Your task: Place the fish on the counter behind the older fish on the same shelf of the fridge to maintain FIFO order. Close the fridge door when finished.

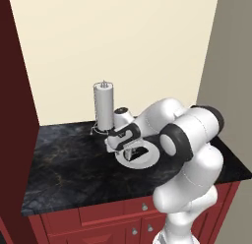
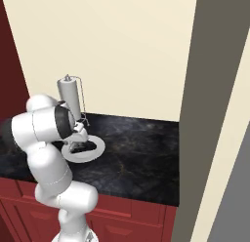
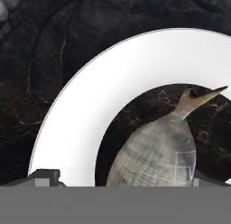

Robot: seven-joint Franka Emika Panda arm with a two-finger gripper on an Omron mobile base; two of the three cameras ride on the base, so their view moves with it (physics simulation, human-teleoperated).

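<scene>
The fish (image 3: 158,155), grey and scaly with a forked tail pointing up-right, lies in the dark middle of a white ring-shaped plate (image 3: 90,105) on the black marble counter (image 3: 45,60). My gripper (image 3: 124,179) hangs just above it, open, one fingertip (image 3: 45,175) at the fish's left and the other at its right. In the left base view the gripper (image 1: 134,150) points down onto the plate (image 1: 147,162). From the right side the gripper (image 2: 78,146) sits over the same plate (image 2: 95,152). The fridge, its shelf and the older fish are out of view.
A tall grey cylinder (image 1: 104,107) with a wire stand rises at the back of the counter (image 1: 64,159), close behind the plate. A dark red side panel (image 1: 15,115) bounds the left. Red cabinet fronts (image 1: 98,213) lie below, and a grey upright panel (image 2: 210,114) stands at the right.
</scene>
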